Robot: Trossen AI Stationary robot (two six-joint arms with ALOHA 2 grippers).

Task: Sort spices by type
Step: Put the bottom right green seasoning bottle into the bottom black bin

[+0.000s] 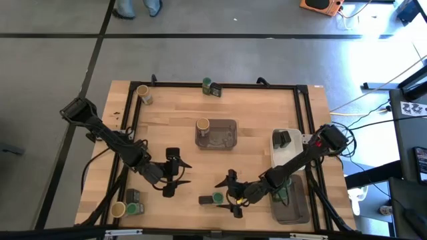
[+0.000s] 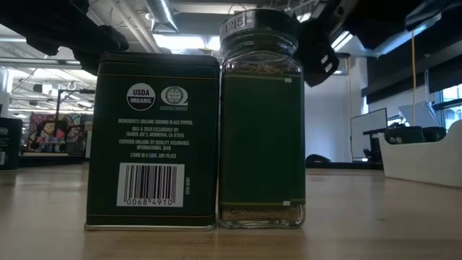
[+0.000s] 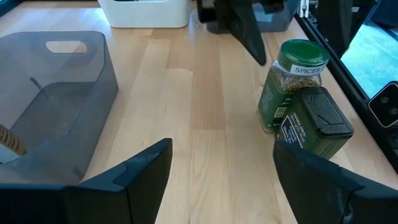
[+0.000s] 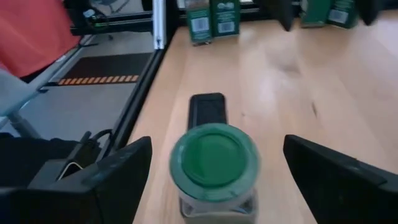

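Note:
A green-lidded spice jar [image 1: 217, 199] stands upright on the table near its near edge, with a small dark tin [image 1: 205, 199] touching it on its left. In the right wrist view the jar [image 4: 214, 160] sits between my open right gripper's [image 4: 214, 186] fingers, untouched, with the tin [image 4: 208, 111] beyond it. My right gripper [image 1: 233, 193] comes level from the right. My left gripper [image 1: 171, 173] is open and empty, left of the pair. It faces the jar [image 3: 292, 84] and the tin [image 3: 316, 123]. The low view shows the tin [image 2: 151, 141] and jar [image 2: 261, 123] side by side.
A grey tray [image 1: 223, 141] mid-table holds a tan-lidded jar [image 1: 203, 125]. A white tray [image 1: 275, 157] with a tin [image 1: 283, 139] and another grey tray [image 1: 297, 212] lie under the right arm. More spices stand at the far-left corner [image 1: 142, 94], the far edge [image 1: 211, 86] and the near-left corner [image 1: 128, 205].

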